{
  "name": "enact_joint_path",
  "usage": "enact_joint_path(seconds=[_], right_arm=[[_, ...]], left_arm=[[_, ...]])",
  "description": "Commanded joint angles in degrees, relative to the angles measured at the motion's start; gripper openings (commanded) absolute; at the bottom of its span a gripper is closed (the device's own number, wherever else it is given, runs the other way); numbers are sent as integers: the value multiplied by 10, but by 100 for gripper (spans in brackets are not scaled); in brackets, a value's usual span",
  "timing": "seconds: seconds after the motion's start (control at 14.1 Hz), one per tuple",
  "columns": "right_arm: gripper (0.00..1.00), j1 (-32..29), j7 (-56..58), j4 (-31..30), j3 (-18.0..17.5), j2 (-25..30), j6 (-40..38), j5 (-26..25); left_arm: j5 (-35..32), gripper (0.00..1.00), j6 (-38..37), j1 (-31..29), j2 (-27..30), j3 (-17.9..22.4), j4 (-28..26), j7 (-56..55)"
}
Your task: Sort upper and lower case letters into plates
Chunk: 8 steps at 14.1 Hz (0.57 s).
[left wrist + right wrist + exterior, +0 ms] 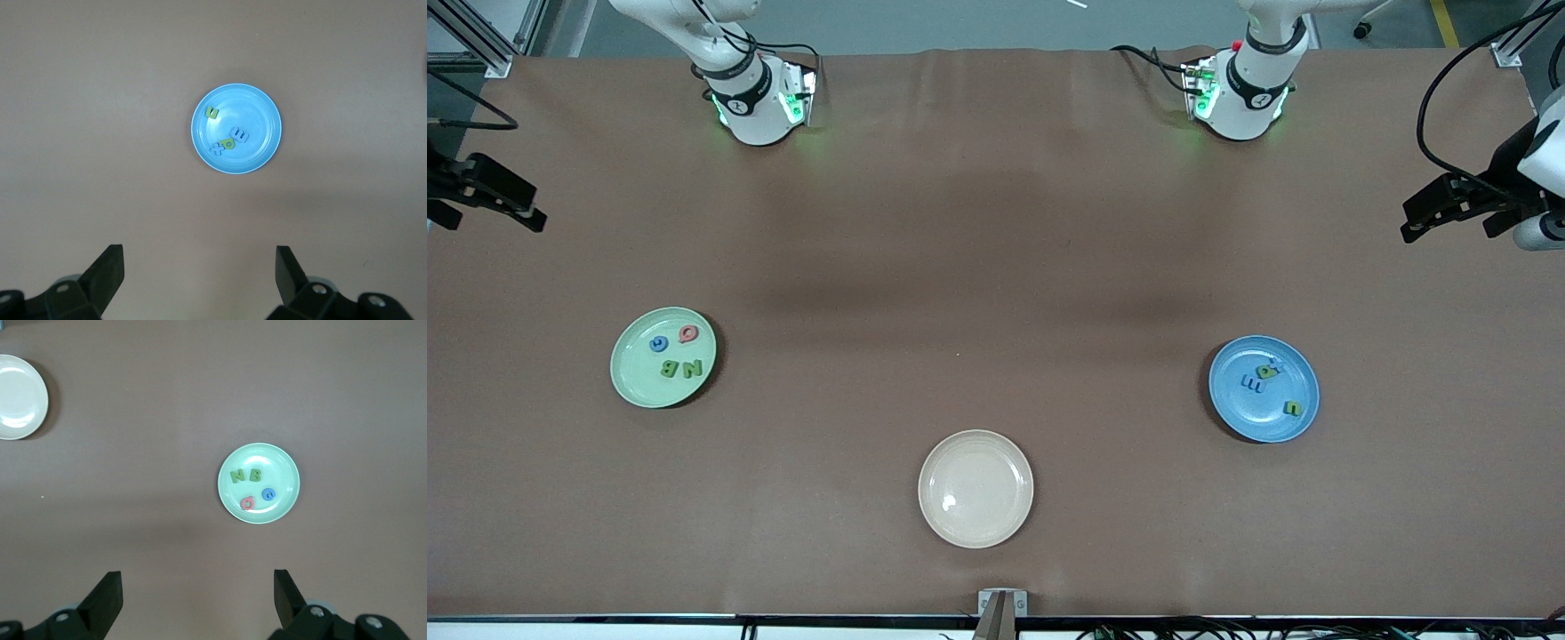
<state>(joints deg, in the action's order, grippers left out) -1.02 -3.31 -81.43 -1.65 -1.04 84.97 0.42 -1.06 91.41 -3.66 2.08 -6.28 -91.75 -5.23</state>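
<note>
The pale mint green plate [639, 380] lies toward the right arm's end of the table. It holds a red Q [688, 333], a blue G [659, 343], a green B [670, 367] and a green N [693, 368]. It also shows in the right wrist view [281, 468]. The blue plate [1263, 424] lies toward the left arm's end and holds several small blue and green letters [1265, 373]. It also shows in the left wrist view [259, 112]. My right gripper [532, 218] [198, 580] and my left gripper [1408, 222] [200, 257] are open, empty and raised over the table's ends.
An empty cream-beige plate [975, 488] lies between the two plates, nearer to the front camera; it also shows in the right wrist view [13, 397]. The brown table cover [996, 267] is bare around the plates. The arm bases [756, 107] stand along the table's edge farthest from the front camera.
</note>
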Motion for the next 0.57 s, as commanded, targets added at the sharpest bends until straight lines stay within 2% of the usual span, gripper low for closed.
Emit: enact_joint_path(seconds=[0.0, 0.5], right_arm=[[100, -2, -13, 14, 2, -13, 21, -4], [100, -22, -4, 19, 6, -20, 28, -4]], left_arm=[[-10, 100, 12, -1, 6, -1, -11, 12], [-10, 100, 7, -1, 13, -1, -19, 11]])
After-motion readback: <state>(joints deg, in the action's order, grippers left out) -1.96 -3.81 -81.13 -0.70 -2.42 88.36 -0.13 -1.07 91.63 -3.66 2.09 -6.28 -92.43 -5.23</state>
